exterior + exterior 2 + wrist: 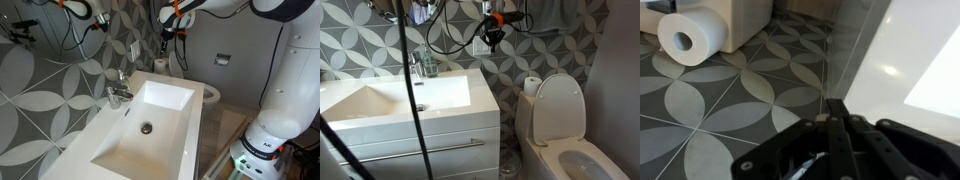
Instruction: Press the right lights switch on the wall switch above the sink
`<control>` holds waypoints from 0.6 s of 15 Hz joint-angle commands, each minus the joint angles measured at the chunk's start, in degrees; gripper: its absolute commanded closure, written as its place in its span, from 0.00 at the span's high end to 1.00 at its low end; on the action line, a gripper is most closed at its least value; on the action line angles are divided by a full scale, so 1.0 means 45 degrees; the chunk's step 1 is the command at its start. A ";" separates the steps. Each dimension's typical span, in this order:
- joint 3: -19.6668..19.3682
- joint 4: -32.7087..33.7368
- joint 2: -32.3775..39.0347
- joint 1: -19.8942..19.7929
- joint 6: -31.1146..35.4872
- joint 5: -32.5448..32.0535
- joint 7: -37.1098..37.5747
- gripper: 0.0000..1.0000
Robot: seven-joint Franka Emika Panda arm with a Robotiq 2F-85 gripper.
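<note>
The wall switch is a small white plate on the patterned tile wall above the far end of the sink. It also shows in an exterior view, just beside the gripper. The sink is a large white basin with a chrome tap and a round drain. My gripper hangs in the air close to the wall, a short way to the toilet side of the switch. In the wrist view its fingers are pressed together with nothing between them. The switch does not show in the wrist view.
A white toilet stands beside the sink cabinet, with a toilet paper roll on its tank. A small metal roll holder is on the grey wall. Black cables hang across the sink view.
</note>
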 commanded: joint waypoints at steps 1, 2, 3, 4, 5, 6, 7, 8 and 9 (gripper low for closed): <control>0.0350 0.0011 0.0037 -0.0309 -0.0014 -0.0133 0.0092 0.01; 0.0348 0.0012 0.0037 -0.0317 -0.0014 -0.0133 0.0092 0.01; 0.0342 0.0012 0.0011 -0.0328 -0.0014 -0.0131 0.0090 0.01; 0.0337 0.0013 -0.0011 -0.0340 -0.0015 -0.0128 0.0089 0.01; 0.0336 0.0013 -0.0016 -0.0343 -0.0015 -0.0128 0.0088 0.01; 0.0336 0.0013 -0.0018 -0.0343 -0.0015 -0.0128 0.0088 0.00; 0.0384 0.0258 0.0221 -0.0428 0.0126 0.0103 -0.0096 0.00; 0.0509 0.0595 0.0563 -0.0506 0.0269 0.0358 -0.0434 0.00; 0.0612 0.0801 0.0781 -0.0554 0.0423 0.0449 -0.0657 0.00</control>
